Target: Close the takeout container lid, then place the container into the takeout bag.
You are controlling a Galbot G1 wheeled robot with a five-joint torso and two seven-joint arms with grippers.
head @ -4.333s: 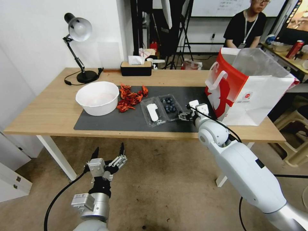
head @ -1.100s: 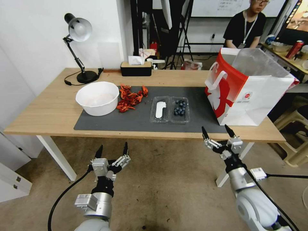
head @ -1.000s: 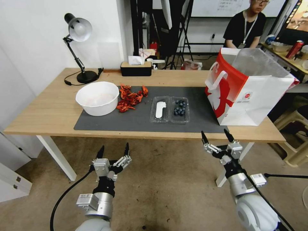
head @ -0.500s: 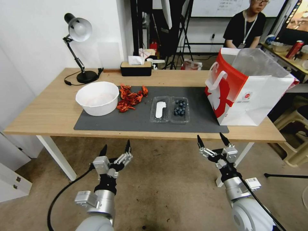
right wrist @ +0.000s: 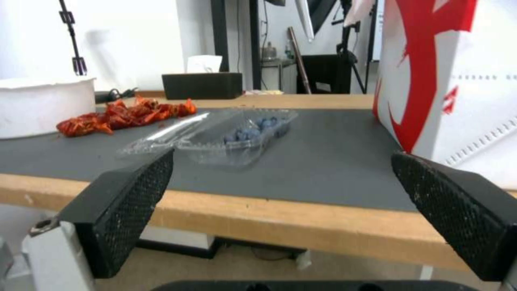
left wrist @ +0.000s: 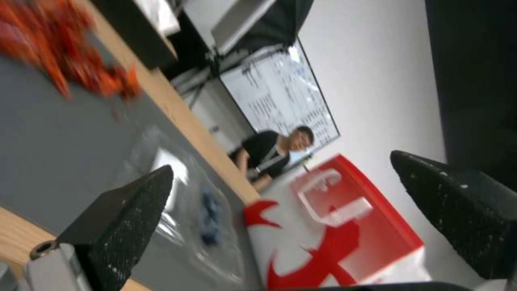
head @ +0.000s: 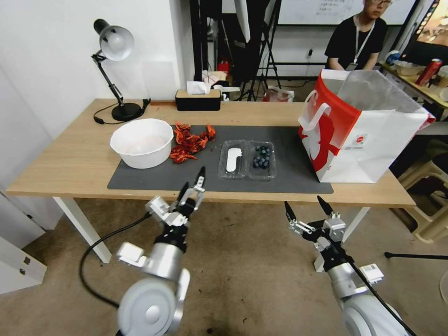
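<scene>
The takeout container [head: 262, 159] lies open and flat on the dark mat, with blueberries in its right half. Its lid [head: 232, 159], the half with the white label, lies flat to the left of the berries. The takeout bag [head: 364, 126] stands open at the table's right end. My left gripper [head: 192, 178] is open at the table's front edge, short of the lid and tilted toward it. My right gripper [head: 303, 202] is open in front of the table's edge, to the right of the container. In the right wrist view the container [right wrist: 237, 135] and the bag [right wrist: 458, 76] lie beyond the open fingers [right wrist: 121, 202].
A white bowl [head: 141, 142] and a pile of red crayfish [head: 189, 141] sit on the mat [head: 196, 172] left of the container. A desk lamp [head: 114, 70] and a black tissue box [head: 198, 99] stand at the back. A person sits behind the bag.
My left arm has risen from in front of the table and swung right, up to the front edge near the lid. My right gripper has risen a little. The container has been turned straight and shifted right; the bag has not moved.
</scene>
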